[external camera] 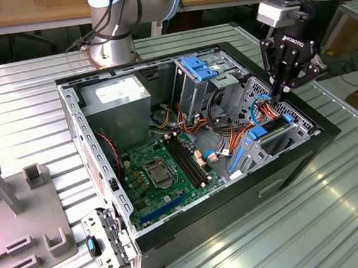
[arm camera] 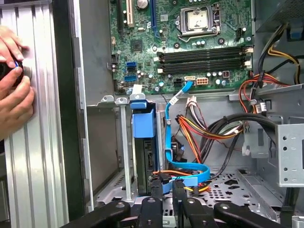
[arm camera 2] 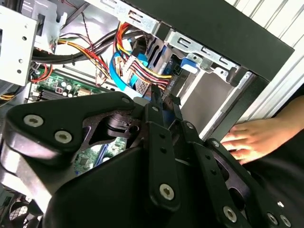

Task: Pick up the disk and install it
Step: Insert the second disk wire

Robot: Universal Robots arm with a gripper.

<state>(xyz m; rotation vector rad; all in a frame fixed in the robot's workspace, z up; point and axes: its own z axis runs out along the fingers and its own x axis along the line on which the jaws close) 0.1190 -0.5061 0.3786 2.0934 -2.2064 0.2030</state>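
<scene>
The disk (external camera: pixel 269 130) stands on edge in the drive bay at the near right corner of the open computer case (external camera: pixel 92 155), its blue carrier rail on top. The first wrist view shows the carrier's blue tab and the dark drive body (arm camera: pixel 142 126) down in the bay slot. My gripper (external camera: pixel 277 96) hangs just above the disk's far end, among orange and blue cables. Its fingers (arm camera: pixel 156 190) sit close together, slightly open, with nothing seen between them. In the second wrist view the gripper (arm camera 2: pixel 165 99) points down into that bay.
A person's hands (arm camera: pixel 12 80) rest on the ribbed metal table beside the case; one hand (arm camera 2: pixel 251 137) is by the case's outer wall. The motherboard (external camera: pixel 163 167), power supply (external camera: pixel 121 92), fixed blue bracket (external camera: pixel 198 67) and cable bundles (arm camera: pixel 199 128) crowd the inside. Grey fixtures (external camera: pixel 16 219) stand at the exterior view's left.
</scene>
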